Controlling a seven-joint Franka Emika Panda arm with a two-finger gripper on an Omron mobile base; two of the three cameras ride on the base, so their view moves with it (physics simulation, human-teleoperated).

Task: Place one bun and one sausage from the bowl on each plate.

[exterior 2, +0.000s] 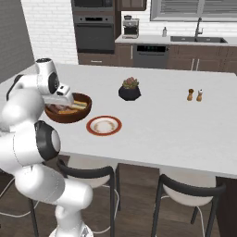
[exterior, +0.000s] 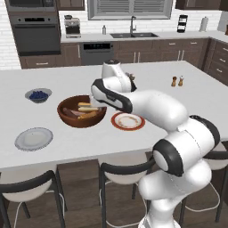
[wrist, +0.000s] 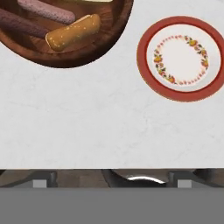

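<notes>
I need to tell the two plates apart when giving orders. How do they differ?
The red plate has a red rim and a flower ring; the grey plate is plain pale grey. The red plate lies right beside the wooden bowl; the grey plate lies apart, near the counter's front edge. Both are round, flat and hold no food.

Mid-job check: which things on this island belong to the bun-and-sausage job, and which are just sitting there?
For the job:
wooden bowl
buns
sausages
red-rimmed plate
grey plate

Just lying about:
berry bowl
potted plant
salt and pepper shakers
</notes>
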